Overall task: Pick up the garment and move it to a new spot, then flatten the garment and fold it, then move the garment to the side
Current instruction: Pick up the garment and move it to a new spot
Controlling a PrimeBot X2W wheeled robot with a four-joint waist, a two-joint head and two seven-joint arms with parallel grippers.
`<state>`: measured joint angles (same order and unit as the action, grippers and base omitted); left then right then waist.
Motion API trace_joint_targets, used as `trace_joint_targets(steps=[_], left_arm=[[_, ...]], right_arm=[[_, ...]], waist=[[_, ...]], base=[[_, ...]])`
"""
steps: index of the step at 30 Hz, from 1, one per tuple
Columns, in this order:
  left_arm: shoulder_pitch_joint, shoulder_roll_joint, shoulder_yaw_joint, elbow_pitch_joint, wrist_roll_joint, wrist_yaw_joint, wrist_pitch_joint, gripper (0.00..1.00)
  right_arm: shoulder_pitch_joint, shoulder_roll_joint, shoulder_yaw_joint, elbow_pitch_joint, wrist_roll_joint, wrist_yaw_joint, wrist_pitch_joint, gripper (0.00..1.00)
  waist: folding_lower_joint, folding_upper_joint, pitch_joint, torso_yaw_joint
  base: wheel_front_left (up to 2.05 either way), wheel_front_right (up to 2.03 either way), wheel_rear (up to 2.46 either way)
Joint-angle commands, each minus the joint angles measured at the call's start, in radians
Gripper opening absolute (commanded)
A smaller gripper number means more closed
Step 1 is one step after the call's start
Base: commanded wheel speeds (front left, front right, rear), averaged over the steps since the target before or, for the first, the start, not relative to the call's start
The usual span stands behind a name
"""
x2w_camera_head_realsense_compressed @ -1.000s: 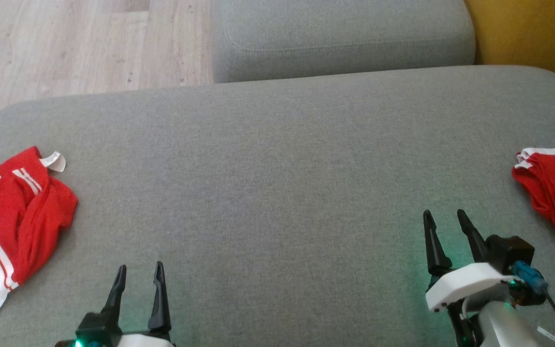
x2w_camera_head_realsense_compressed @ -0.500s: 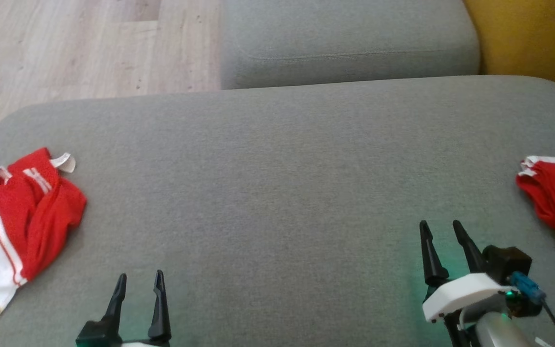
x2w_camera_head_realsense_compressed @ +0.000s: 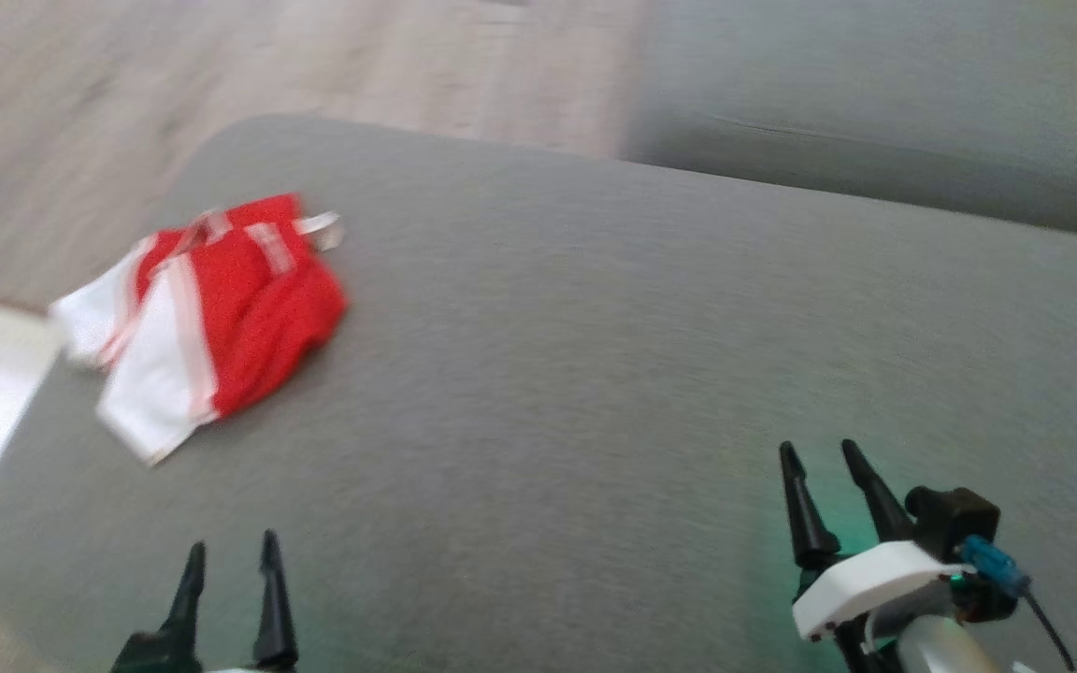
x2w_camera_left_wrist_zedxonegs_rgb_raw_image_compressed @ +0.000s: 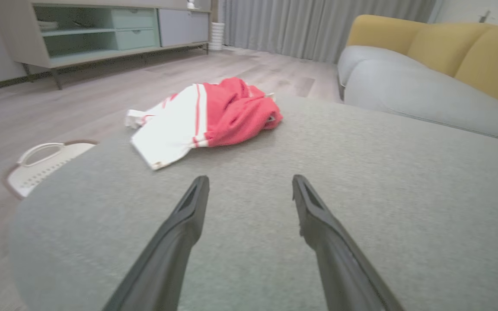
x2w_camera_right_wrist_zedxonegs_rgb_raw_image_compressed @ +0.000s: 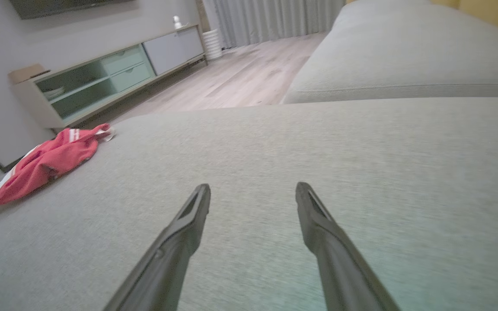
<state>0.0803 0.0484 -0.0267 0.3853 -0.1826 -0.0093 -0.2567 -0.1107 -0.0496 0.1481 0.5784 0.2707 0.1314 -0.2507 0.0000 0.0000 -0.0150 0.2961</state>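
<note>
**Both grippers empty, garment lying ahead of the left one**

Starting far left: a white basket [x2w_camera_left_wrist_zedxonegs_rgb_raw_image_compressed: 37,166] sits down on the wood floor [x2w_camera_left_wrist_zedxonegs_rgb_raw_image_compressed: 59,103], beside the edge of the grey cushion [x2w_camera_head_realsense_compressed: 595,374] and well to the left of the left jaws. Next along is the garment [x2w_camera_head_realsense_compressed: 211,318], red and white, crumpled in a heap on the cushion. It lies ahead of the left gripper [x2w_camera_head_realsense_compressed: 231,542] and a touch to its left, well clear of the fingertips. That left gripper is over bare fabric, jaws spread wide, holding nothing. Across to the right gripper [x2w_camera_head_realsense_compressed: 817,449]: jaws spread just the same, nothing between them, plain grey cushion ahead. From its wrist view the garment sits far off to the left of its fingers. Beyond the right jaws is a grey sofa seat [x2w_camera_head_realsense_compressed: 875,112]. The head view is blurred.
</note>
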Motion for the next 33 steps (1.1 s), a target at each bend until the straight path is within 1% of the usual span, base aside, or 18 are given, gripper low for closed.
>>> trace_joint_targets(steps=[1, 4, 6, 10, 13, 18, 24, 29, 33], left_arm=[[-0.012, 0.002, 0.047, -0.020, 0.006, -0.002, -0.005, 1.00], [0.007, 0.002, 0.082, -0.017, 0.004, -0.003, -0.005, 1.00], [0.016, 0.002, 0.107, -0.012, 0.001, -0.008, -0.005, 1.00], [0.035, 0.002, 0.141, -0.027, -0.019, -0.002, -0.005, 1.00], [0.034, 0.002, 0.155, -0.028, -0.025, -0.008, -0.005, 1.00], [0.009, 0.002, 0.172, -0.023, -0.027, -0.020, -0.005, 1.00], [-0.083, 0.012, 0.248, -0.040, -0.018, -0.045, -0.005, 1.00], [-0.198, 0.054, 0.292, -0.044, -0.008, -0.073, -0.005, 1.00], [-0.313, 0.096, 0.281, -0.008, 0.001, -0.095, -0.005, 1.00]], right_arm=[[-0.026, -0.001, 0.034, -0.025, 0.007, -0.001, -0.011, 1.00], [-0.035, -0.001, 0.065, -0.019, 0.023, -0.001, -0.011, 1.00], [-0.040, -0.001, 0.089, -0.013, 0.035, -0.001, -0.011, 1.00], [-0.063, -0.001, 0.136, 0.003, 0.050, -0.001, -0.011, 1.00], [-0.073, -0.001, 0.150, 0.012, 0.053, -0.001, -0.011, 1.00], [-0.071, -0.001, 0.150, 0.016, 0.046, -0.001, -0.011, 1.00], [-0.097, -0.001, 0.141, 0.003, 0.006, -0.001, -0.011, 1.00], [-0.128, -0.001, 0.131, -0.029, -0.041, -0.001, -0.011, 1.00], [-0.157, -0.001, 0.125, -0.065, -0.085, -0.001, -0.011, 1.00]], waist=[[0.0000, 0.0000, 0.008, 0.130], [0.0000, 0.0000, 0.013, 0.189], [0.0000, 0.0000, 0.016, 0.215], [0.0000, 0.0000, 0.030, 0.225], [0.0000, 0.0000, 0.036, 0.224], [0.0000, 0.0000, 0.044, 0.213], [0.0000, 0.0000, 0.107, 0.162], [0.0000, 0.0000, 0.181, 0.129], [0.0000, 0.0000, 0.243, 0.110]], base=[[0.00, 0.00, 0.00], [0.00, 0.00, 0.00], [0.00, 0.00, 0.00], [0.00, 0.00, 0.00], [0.00, 0.00, 0.00], [0.00, 0.00, 0.00], [0.00, 0.00, 0.00], [0.00, 0.00, 0.00], [0.00, 0.00, 0.00]])
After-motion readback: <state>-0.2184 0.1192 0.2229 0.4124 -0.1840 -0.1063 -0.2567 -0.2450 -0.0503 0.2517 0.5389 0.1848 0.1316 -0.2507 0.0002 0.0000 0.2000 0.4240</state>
